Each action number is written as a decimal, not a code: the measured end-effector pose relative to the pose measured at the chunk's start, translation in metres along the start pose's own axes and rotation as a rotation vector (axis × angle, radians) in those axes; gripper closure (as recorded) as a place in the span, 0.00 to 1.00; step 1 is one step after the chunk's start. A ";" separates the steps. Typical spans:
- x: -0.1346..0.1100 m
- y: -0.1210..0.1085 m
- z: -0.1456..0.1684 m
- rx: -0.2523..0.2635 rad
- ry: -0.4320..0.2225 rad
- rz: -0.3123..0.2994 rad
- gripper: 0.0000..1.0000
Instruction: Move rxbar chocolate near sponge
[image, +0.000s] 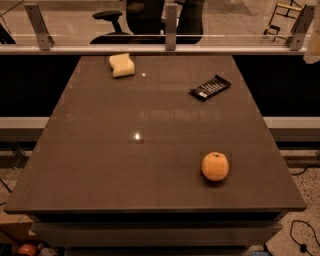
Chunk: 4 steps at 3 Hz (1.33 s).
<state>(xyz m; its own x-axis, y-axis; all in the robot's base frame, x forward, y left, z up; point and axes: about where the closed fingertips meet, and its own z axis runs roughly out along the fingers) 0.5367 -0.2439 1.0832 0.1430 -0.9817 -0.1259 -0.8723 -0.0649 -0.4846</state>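
Note:
The rxbar chocolate (210, 87) is a flat black wrapper with white lettering, lying at an angle on the far right part of the dark table (100, 165). The sponge (122, 65) is a pale yellow block near the table's far left edge, well apart from the bar. My gripper (313, 42) shows only as a pale shape at the far right edge of the camera view, beyond the table and to the right of the bar. It holds nothing that I can see.
A round orange fruit (215, 166) sits on the near right part of the table. A rail with metal posts (170, 25) and glass runs behind the far edge. An office chair (125, 20) stands beyond it. Cables lie on the floor at the right.

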 end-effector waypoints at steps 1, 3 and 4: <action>-0.002 -0.007 0.000 0.023 0.009 -0.010 0.00; 0.012 -0.016 0.025 0.079 0.210 0.018 0.00; 0.025 -0.005 0.056 0.099 0.246 0.084 0.00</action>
<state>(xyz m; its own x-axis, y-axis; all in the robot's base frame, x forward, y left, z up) 0.5711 -0.2584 1.0338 -0.0565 -0.9976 0.0389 -0.8244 0.0246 -0.5654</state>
